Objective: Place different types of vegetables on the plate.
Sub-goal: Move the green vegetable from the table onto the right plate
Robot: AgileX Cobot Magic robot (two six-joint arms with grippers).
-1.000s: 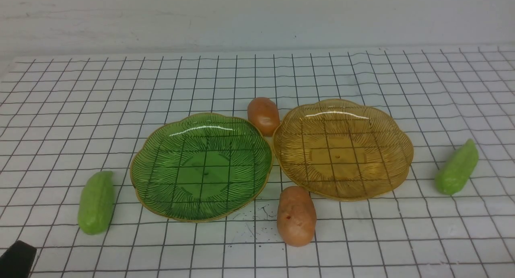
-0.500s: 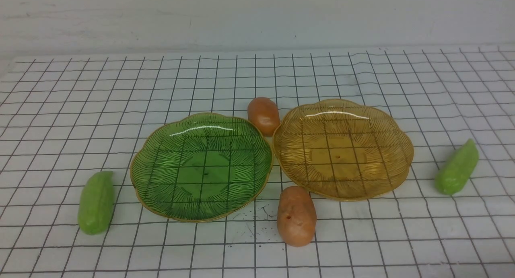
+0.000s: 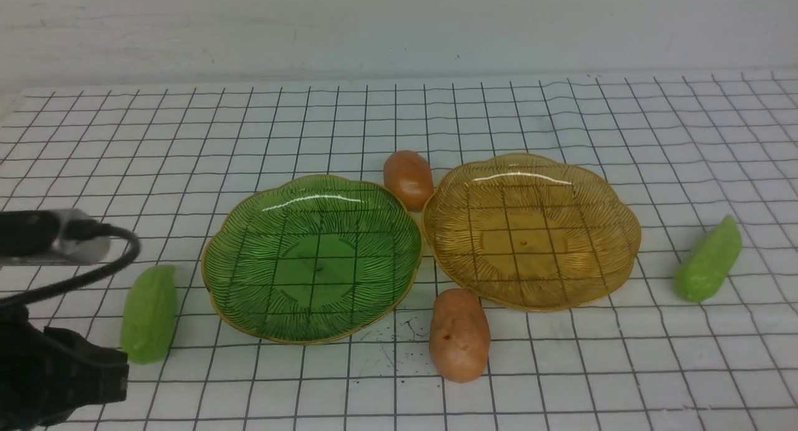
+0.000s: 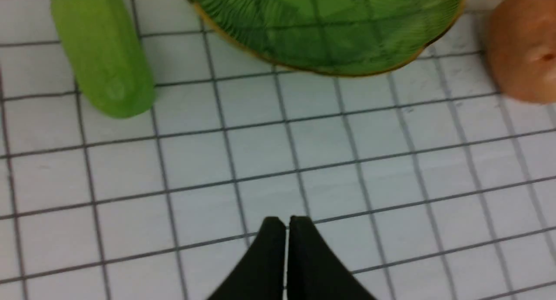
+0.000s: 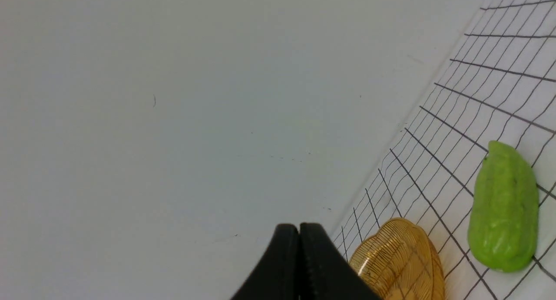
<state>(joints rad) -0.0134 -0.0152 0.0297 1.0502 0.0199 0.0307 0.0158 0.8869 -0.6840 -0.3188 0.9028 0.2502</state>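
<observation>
A green plate (image 3: pixel 312 256) and an amber plate (image 3: pixel 531 230) sit side by side, both empty. One potato (image 3: pixel 408 178) lies behind where they meet, another potato (image 3: pixel 459 334) in front. One green gourd (image 3: pixel 149 312) lies left of the green plate, another gourd (image 3: pixel 708 259) right of the amber plate. My left arm (image 3: pixel 56 362) enters at the lower left, near the left gourd. In the left wrist view the left gripper (image 4: pixel 286 224) is shut and empty above bare cloth, apart from the gourd (image 4: pixel 102 52), plate (image 4: pixel 330 26) and potato (image 4: pixel 523 52). The right gripper (image 5: pixel 299 230) is shut and empty; beyond it lie the amber plate (image 5: pixel 399 261) and gourd (image 5: pixel 504 211).
A white cloth with a black grid (image 3: pixel 399 119) covers the table up to a pale back wall (image 3: pixel 399 25). A cable (image 3: pixel 93 269) loops from the left arm's wrist above the left gourd.
My left arm has come into the front view at the lower left, beside the left gourd. Plates and vegetables have not moved.
</observation>
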